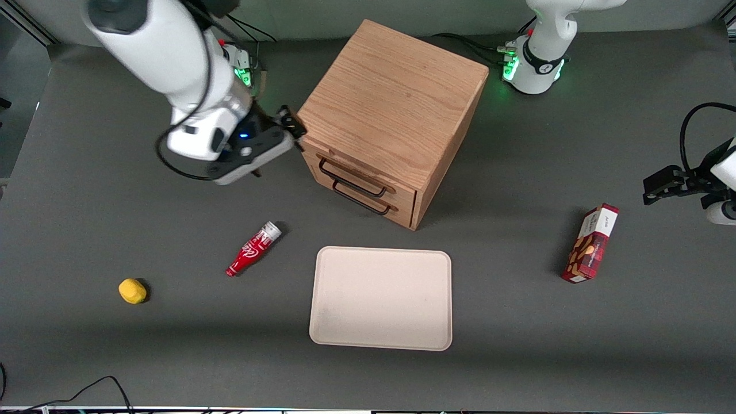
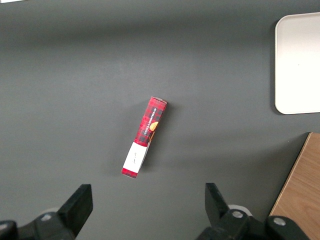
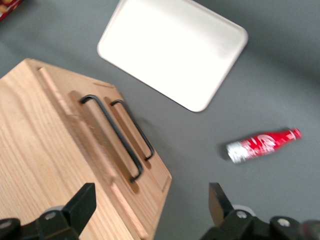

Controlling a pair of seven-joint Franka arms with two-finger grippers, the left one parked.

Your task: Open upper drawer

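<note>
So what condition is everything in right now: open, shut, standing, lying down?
Upper light-oak drawer with black wire handle: shut.
Lower light-oak drawer, same handle: shut.
Red cola bottle: lying on its side.
Red biscuit box: lying flat.
Beige rectangular tray: flat, nothing in it.
Yellow lump: resting on the table.
Right arm's gripper: jaws open, beside the oak cabinet's top corner, holding nothing.

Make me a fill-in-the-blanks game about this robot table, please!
1. The upper drawer of the boxy oak cabinet is ____.
2. The open pincer hovers beside the cabinet's top ____.
3. The red bottle is ____ on the grey table.
4. The flat beige tray sits in front of the ____.

Missing words: closed; corner; lying; cabinet
</note>
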